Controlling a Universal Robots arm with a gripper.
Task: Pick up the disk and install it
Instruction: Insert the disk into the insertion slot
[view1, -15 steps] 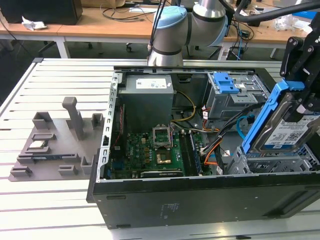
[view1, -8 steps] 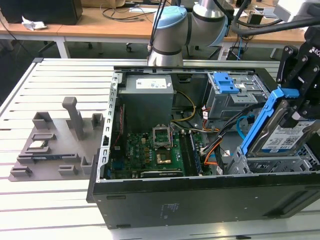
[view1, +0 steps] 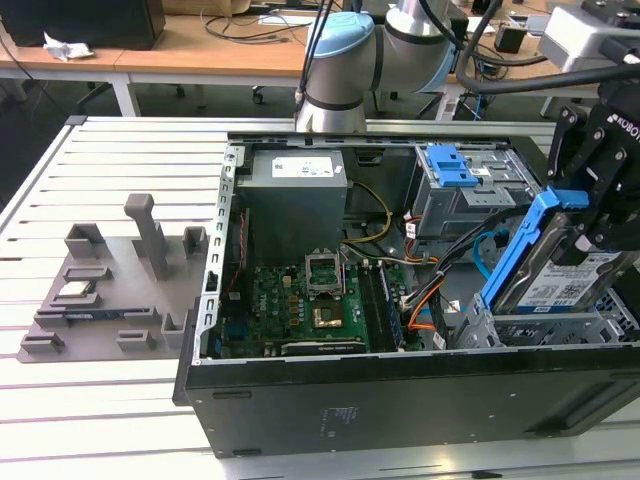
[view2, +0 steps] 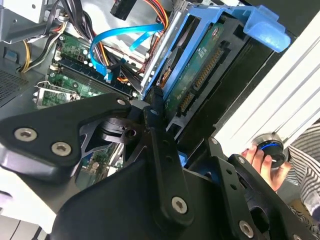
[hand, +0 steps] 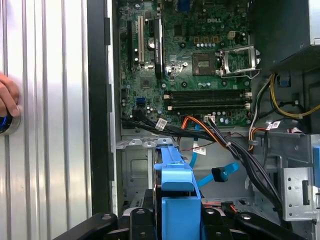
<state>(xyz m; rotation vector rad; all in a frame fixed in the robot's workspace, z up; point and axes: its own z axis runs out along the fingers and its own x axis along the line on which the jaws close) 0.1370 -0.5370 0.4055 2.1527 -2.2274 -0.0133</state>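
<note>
The black gripper (view1: 600, 215) clamps one flat silver hard drive in its blue plastic bracket (view1: 560, 275), tilted over the grey drive cage (view1: 530, 328) at the open black computer case (view1: 330, 415) — its lower edge is hidden behind the cage.

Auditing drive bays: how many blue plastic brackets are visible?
2. One blue plastic bracket frames the tilted silver metal disk at the exterior view's right; another sits on the grey drive cage. More may be hidden.
</note>
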